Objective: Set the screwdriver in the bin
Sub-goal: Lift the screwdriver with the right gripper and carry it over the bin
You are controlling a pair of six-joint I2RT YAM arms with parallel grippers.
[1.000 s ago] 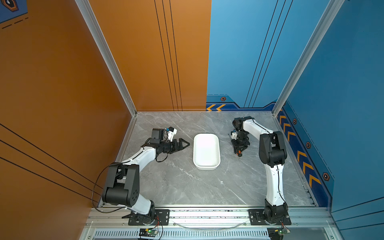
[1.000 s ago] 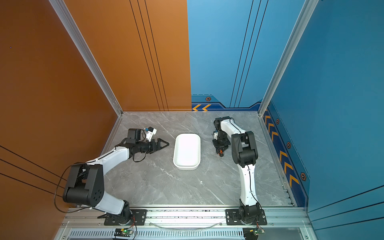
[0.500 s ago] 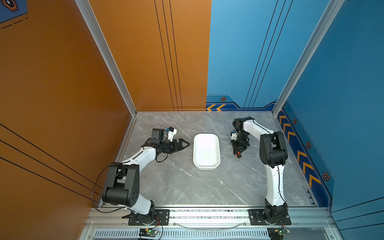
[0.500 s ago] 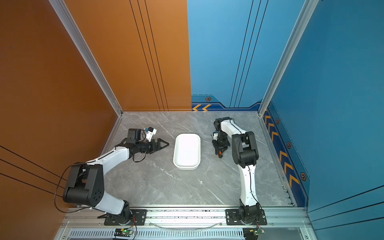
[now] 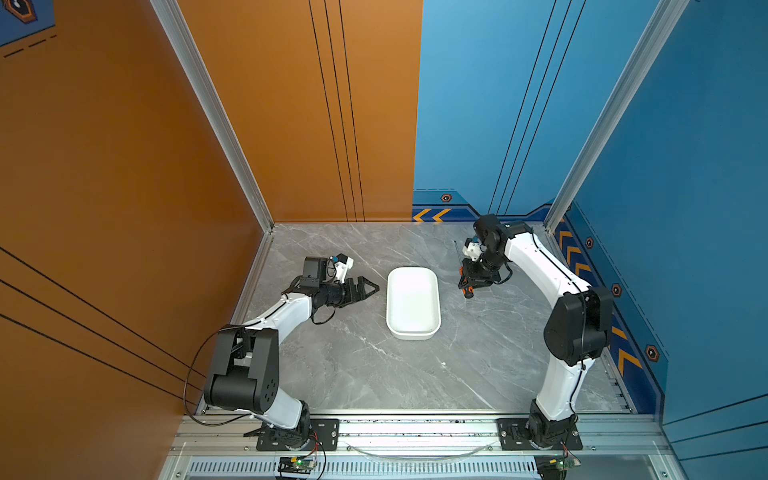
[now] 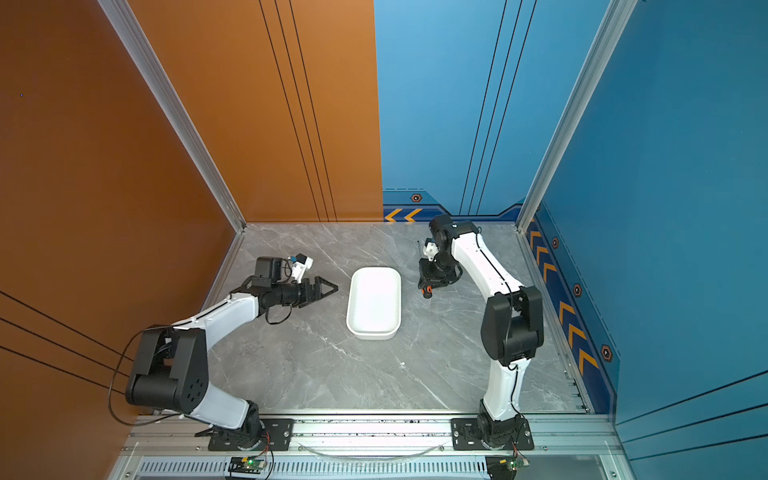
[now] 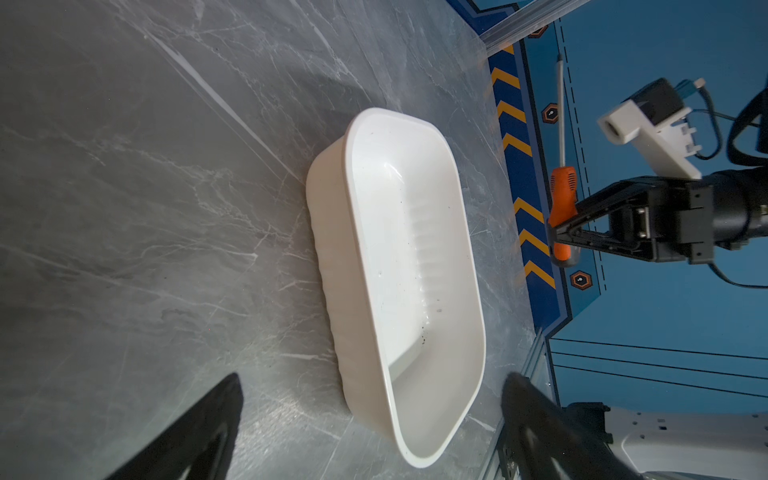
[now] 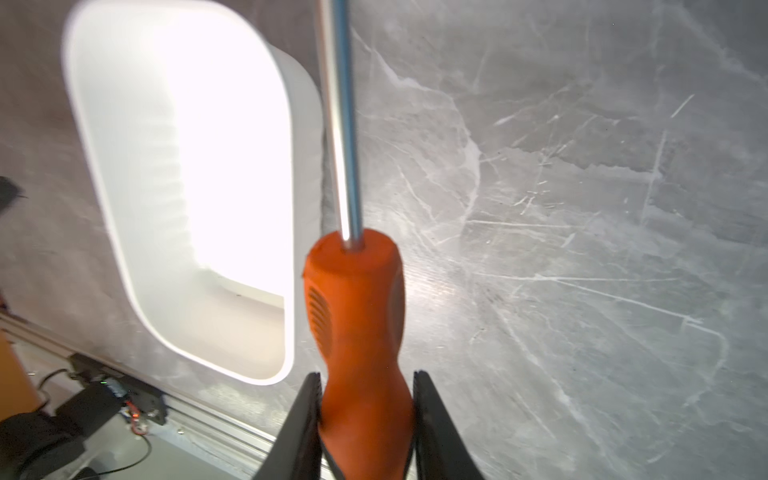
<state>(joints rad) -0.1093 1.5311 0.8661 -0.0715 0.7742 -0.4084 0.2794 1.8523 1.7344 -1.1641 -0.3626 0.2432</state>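
Observation:
The screwdriver (image 8: 357, 311) has an orange handle and a thin metal shaft. My right gripper (image 8: 368, 374) is shut on the handle's narrow part. In both top views the right gripper (image 5: 471, 286) (image 6: 430, 286) holds the screwdriver (image 5: 468, 293) (image 6: 424, 292) just right of the bin (image 5: 413, 332) (image 6: 374, 332), shaft pointing to the back wall. The left wrist view shows the screwdriver (image 7: 563, 183) held off the table beyond the bin (image 7: 353, 166). The bin (image 8: 95, 166) is white, shallow and holds nothing. My left gripper (image 5: 374, 287) (image 7: 370, 378) stands open left of it.
The grey marble tabletop (image 5: 374, 374) is walled in by orange panels on the left and blue panels at the back and right. A metal rail (image 5: 415, 424) runs along the front edge with both arm bases on it.
My right gripper has risen a little with the screwdriver and drifted slightly toward the bin. The left arm has not moved.

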